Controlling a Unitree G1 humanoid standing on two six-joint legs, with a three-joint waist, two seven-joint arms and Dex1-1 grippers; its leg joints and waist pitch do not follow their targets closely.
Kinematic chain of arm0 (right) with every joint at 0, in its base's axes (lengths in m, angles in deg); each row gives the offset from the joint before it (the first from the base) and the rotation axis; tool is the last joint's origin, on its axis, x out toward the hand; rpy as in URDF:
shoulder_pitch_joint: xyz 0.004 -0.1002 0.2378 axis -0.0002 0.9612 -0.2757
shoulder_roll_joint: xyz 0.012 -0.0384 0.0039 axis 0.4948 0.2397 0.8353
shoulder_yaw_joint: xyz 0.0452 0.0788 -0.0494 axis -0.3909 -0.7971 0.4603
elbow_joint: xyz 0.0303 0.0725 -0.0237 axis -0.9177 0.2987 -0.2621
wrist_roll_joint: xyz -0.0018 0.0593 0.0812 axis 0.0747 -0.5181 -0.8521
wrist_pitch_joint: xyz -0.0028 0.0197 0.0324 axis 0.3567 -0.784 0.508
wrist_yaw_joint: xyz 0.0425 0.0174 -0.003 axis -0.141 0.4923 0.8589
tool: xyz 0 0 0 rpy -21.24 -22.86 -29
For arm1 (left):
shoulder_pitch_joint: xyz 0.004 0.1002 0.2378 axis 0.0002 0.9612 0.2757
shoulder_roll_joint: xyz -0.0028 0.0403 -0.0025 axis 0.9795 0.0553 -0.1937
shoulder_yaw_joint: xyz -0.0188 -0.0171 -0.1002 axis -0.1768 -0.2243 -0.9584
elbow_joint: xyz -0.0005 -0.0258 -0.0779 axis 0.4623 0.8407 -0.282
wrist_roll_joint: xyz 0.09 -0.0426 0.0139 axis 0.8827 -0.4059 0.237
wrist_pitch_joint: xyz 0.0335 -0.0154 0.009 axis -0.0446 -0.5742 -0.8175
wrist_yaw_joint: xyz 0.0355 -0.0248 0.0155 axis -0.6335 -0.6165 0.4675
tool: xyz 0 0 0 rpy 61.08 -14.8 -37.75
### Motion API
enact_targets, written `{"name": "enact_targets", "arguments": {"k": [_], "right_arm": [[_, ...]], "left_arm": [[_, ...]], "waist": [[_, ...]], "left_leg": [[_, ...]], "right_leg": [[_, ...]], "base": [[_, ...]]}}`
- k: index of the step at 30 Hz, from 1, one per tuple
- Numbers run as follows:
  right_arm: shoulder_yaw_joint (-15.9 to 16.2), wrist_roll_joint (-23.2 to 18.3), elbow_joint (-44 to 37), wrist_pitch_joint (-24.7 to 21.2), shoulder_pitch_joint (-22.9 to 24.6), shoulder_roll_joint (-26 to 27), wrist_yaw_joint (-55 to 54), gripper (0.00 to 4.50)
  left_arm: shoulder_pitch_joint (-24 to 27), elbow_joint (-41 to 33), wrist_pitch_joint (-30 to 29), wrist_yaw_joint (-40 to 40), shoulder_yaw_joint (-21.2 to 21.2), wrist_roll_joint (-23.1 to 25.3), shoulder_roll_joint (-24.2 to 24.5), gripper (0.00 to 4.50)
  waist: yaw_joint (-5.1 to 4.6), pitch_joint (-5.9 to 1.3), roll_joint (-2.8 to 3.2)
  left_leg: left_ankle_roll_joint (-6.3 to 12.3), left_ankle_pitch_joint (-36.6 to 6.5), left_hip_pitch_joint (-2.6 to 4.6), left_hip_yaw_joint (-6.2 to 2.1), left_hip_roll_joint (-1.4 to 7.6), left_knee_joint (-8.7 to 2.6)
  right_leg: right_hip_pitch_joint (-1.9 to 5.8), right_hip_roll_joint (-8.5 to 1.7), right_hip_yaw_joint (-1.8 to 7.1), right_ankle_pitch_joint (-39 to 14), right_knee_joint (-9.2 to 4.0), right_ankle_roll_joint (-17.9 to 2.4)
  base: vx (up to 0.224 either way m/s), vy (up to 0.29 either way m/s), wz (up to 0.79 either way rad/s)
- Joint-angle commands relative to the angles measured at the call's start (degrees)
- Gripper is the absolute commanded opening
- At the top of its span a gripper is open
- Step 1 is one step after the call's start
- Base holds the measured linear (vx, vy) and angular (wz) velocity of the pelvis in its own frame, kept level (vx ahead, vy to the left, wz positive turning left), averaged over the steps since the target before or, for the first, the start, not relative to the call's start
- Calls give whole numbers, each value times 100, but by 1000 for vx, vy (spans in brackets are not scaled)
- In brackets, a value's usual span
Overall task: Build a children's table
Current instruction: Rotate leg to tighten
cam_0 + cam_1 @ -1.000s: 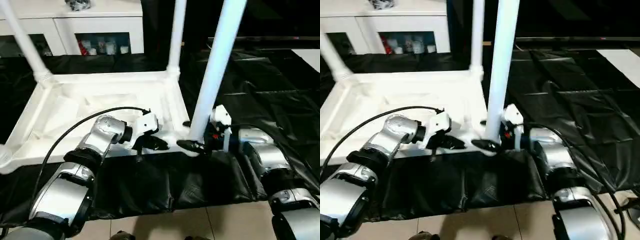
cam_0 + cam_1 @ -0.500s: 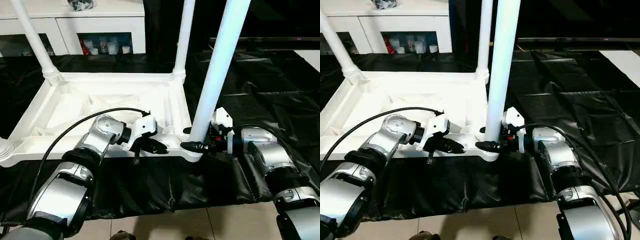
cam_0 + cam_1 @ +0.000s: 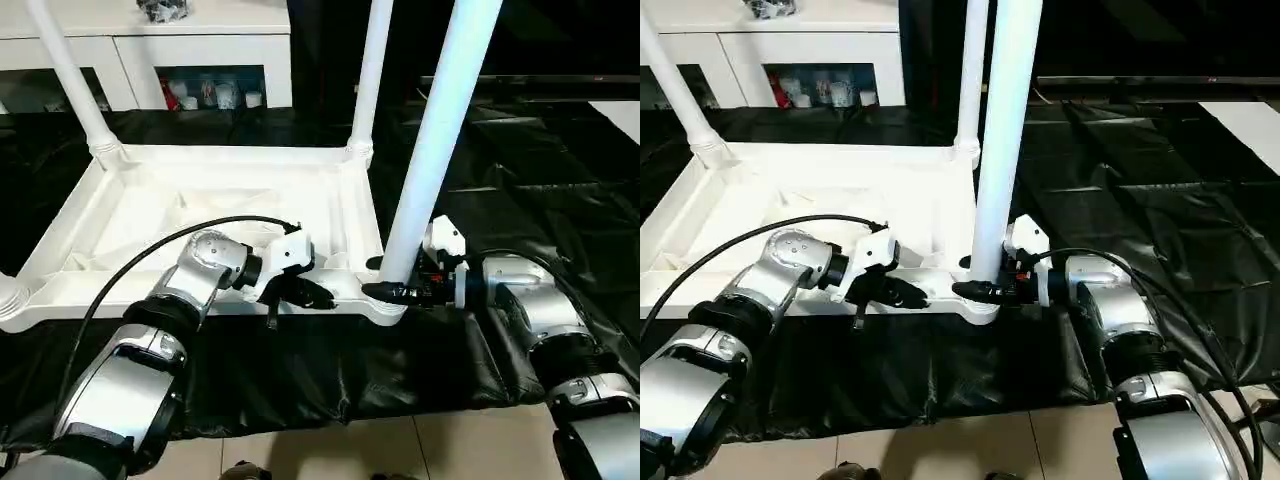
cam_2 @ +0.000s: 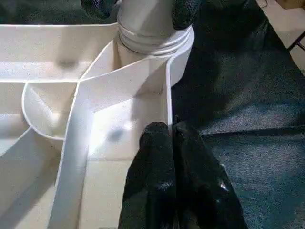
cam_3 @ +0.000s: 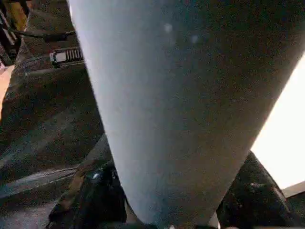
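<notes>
Left eye view: the white plastic table top (image 3: 200, 215), a rectangle with raised rim and rounded corner sockets, lies upside down on the black plastic sheet (image 3: 520, 190) covering the work table. Three long white tubular legs stand in its sockets: far left (image 3: 65, 75), far right (image 3: 370, 75), and the near right leg (image 3: 435, 140). The right hand (image 3: 385, 292) has its black fingers around the base of that near right leg, just above the socket, pinching it. The left hand (image 3: 305, 293), fingers pressed together, pinches the thin wall of the near rim just left of that socket. I judge the step in hand to be seating this leg; doing it well likely means keeping the leg upright and pushing straight into the socket while the left hand pins the rim so the top cannot slide on the slick sheet. A white cabinet with glass doors (image 3: 150, 60) stands at the far left.

Right eye view: the same layout, with the near right leg (image 3: 1005, 140) rising steeply out of frame.

Left wrist view: the closed black fingers (image 4: 157, 167) pinch the thin white rim wall, and the ribbed socket collar (image 4: 152, 43) lies beyond, flanked by the other hand's fingertips.

Right wrist view: the leg's smooth tube (image 5: 176, 105) sits between the fingers (image 5: 257, 191).
</notes>
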Motion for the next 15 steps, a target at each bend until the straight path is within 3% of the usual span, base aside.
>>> {"name": "enact_targets", "arguments": {"k": [1,2,4,5,6,7,8,9,10,11,12,13,14,15], "right_arm": [[199,154,168,-95,193,199,-186,196],[146,240,252,-161,200,368,-722,196],[116,298,319,-277,188,478,-1078,194],[116,298,319,-277,188,478,-1078,194],[87,349,366,-269,191,563,-1365,193],[-65,416,643,-227,156,930,-2322,193],[-84,423,678,-208,150,972,-2433,193],[-206,432,888,-214,83,1215,-3073,193],[-389,431,1178,-216,-60,1559,-4011,192],[-389,431,1178,-216,-60,1559,-4011,192],[-447,404,1238,-195,-109,1665,-4236,191],[-569,308,1356,-233,-220,1828,-4553,191],[-621,277,1429,-217,-297,1930,-4748,191],[-664,267,1485,-215,-359,2012,-4912,191]], "left_arm": [[-126,-57,-84,246,-40,-52,-85,0],[-161,-17,-204,550,-87,-39,-189,0],[-191,16,-267,771,-119,-27,-262,0],[-191,16,-267,771,-119,-27,-262,0],[-210,35,-316,916,-137,-18,-321,0],[-279,66,-492,1437,-162,26,-600,0],[-286,66,-515,1489,-166,27,-633,0],[-329,64,-630,1763,-180,36,-825,0],[-383,15,-818,2079,-187,33,-1110,0],[-383,15,-818,2079,-187,33,-1110,0],[-396,-9,-883,2172,-189,26,-1190,0],[-424,-22,-945,2284,-172,31,-1311,0],[-445,-27,-974,2365,-157,41,-1388,0],[-461,-32,-997,2434,-139,48,-1447,0]], "waist": [[-10,-418,-67],[-35,-397,-89],[-99,-360,-77],[-99,-360,-77],[-120,-350,-88],[-141,-342,-86],[-174,-327,-79],[-232,-296,-76],[-345,-261,-45],[-345,-261,-45],[-478,-245,21],[-523,-232,75],[-580,-218,129],[-555,-238,194]], "left_leg": [[383,-1237,149,-93,268,-394],[299,-1409,151,-96,266,-415],[103,-1827,194,-127,245,-439],[103,-1827,194,-127,245,-439],[48,-2021,218,-138,243,-437],[12,-2071,225,-148,242,-439],[-49,-2162,237,-156,240,-445],[-141,-2504,284,-200,210,-441],[-263,-2988,353,-267,177,-406],[-263,-2988,353,-267,177,-406],[-303,-3572,437,-347,177,-417],[-325,-3871,465,-379,221,-463],[-378,-4219,420,-432,276,-573],[-481,-4656,175,-523,421,-859]], "right_leg": [[258,-319,199,-1433,-307,-1371],[251,-324,197,-1753,-347,-1294],[210,-329,187,-2489,-426,-1108],[210,-329,187,-2489,-426,-1108],[182,-339,190,-2897,-484,-943],[157,-346,197,-2996,-497,-911],[127,-348,197,-3122,-511,-879],[100,-337,136,-3628,-585,-709],[61,-340,23,-4277,-697,-409],[61,-340,23,-4277,-697,-409],[100,-286,-213,-4382,-847,-144],[123,-258,-275,-4069,-845,-188],[214,-220,-344,-3670,-783,-234],[540,-187,-258,-2559,-289,-399]], "base": [[0,0,0],[0,0,0],[0,0,0],[0,0,0],[0,0,0],[0,0,0],[0,0,0],[-50,6,-3],[-67,21,-8],[-67,21,-8],[-70,37,-12],[-50,59,-12],[-50,59,-12],[-45,62,-11]]}}
